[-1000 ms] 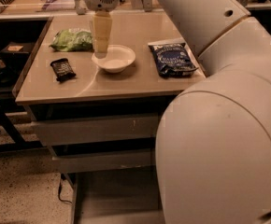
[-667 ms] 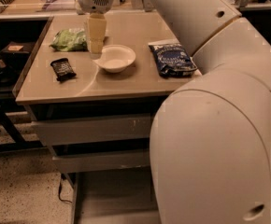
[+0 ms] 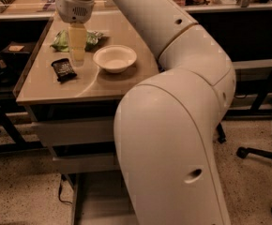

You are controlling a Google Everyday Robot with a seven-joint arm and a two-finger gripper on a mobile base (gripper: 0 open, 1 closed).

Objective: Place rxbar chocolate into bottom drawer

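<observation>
while gripper (image 3: pixel 77 57) hangs by bar (image 3: pixel 63 70): can't tell if clenched
risk: i cd shove bar off edge, or clip bowl (image 3: pixel 115 58)

Arm (image 3: pixel 183 107) reaching forward and to the left, gripper (image 3: pixel 77 56) pointing down at a tilt.
The broad white upper link (image 3: pixel 169 153) fills the foreground and rises to a bent elbow (image 3: pixel 199 67). From there the forearm (image 3: pixel 140 11) runs up and left to a rounded wrist housing (image 3: pixel 75 6). The pale yellowish gripper hangs at a tilt directly beneath that housing, at the arm's far end.
</observation>
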